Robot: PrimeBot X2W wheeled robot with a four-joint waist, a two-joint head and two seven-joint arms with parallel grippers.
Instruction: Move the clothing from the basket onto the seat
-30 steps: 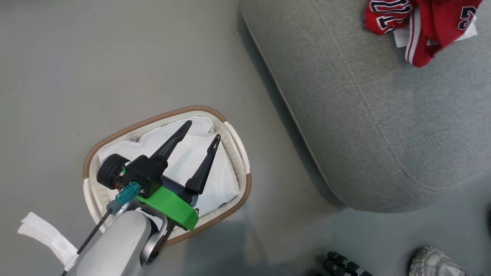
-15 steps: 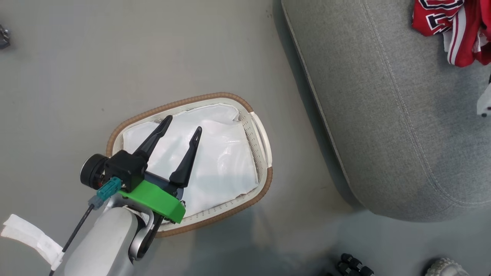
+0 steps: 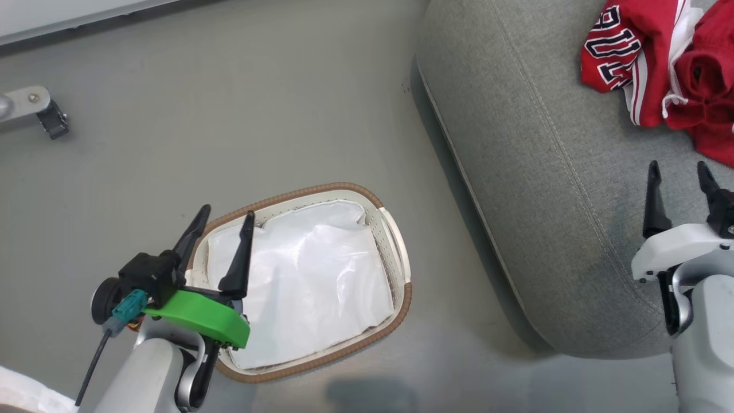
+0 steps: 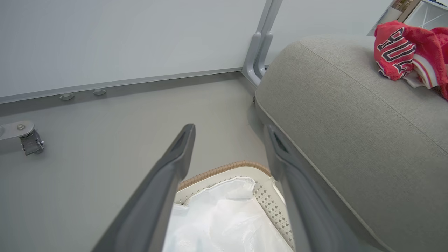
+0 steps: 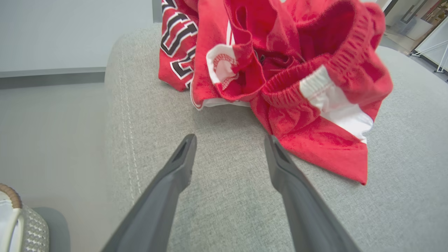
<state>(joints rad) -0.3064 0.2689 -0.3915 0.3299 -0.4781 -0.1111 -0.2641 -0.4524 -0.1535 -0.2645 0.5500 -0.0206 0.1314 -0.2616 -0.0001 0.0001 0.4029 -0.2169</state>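
1. The red basketball clothing (image 3: 648,69) with white trim and dark lettering lies crumpled in a heap on the large grey fabric seat (image 3: 545,189), well back from its rounded, stitched edge
2. The small oval white perforated basket (image 3: 321,192) with a brown woven rim stands on the grey floor (image 3: 229,115) near the seat, apart from it; a rumpled plain white sheet (image 3: 304,287) lines its inside
3. The left tool (image 3: 227,211) hangs over the basket's rim on the side away from the seat, its two long dark fingers spread apart and gripping nothing
4. The right tool (image 3: 677,165) is over the seat, near the heap, its fingers parted and empty; in the right wrist view one fingertip is just beside the red cloth, and whether it touches cannot be told
5. A grey metal bracket with a dark caster (image 3: 40,112) sits on the floor, well apart from the basket
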